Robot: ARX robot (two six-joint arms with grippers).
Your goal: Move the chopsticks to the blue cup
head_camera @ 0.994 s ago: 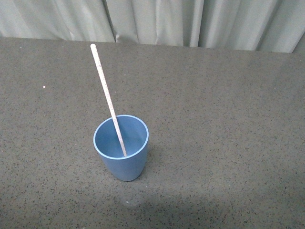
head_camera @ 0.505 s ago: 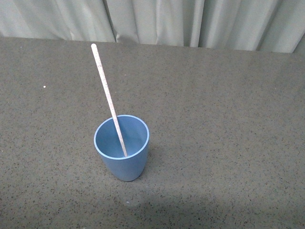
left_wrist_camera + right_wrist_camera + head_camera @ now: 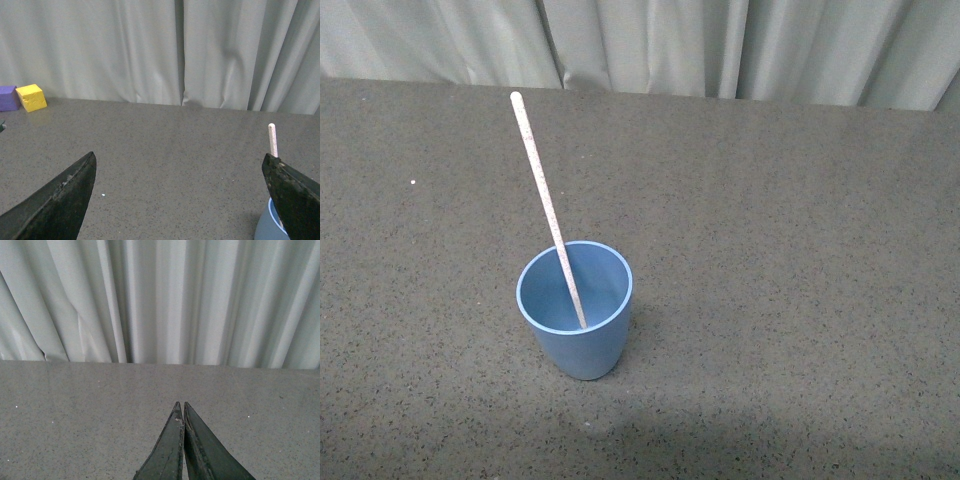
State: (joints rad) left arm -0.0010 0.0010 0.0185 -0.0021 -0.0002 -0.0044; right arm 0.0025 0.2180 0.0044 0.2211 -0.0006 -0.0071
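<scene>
The blue cup [image 3: 576,311] stands upright on the dark speckled table [image 3: 800,250], left of the middle. The chopstick [image 3: 542,193] stands in it, its lower end on the cup's floor, leaning back and to the left over the rim. Neither gripper shows in the front view. In the left wrist view my left gripper [image 3: 180,162] is open and empty. The cup's rim [image 3: 270,227] and the chopstick's top [image 3: 272,137] show beside and behind one of its fingers [image 3: 292,192]. In the right wrist view my right gripper [image 3: 180,405] is shut and empty above bare table.
A grey curtain [image 3: 650,45] runs along the table's far edge. A yellow block [image 3: 31,97] and a purple block [image 3: 7,97] lie at the far side of the table in the left wrist view.
</scene>
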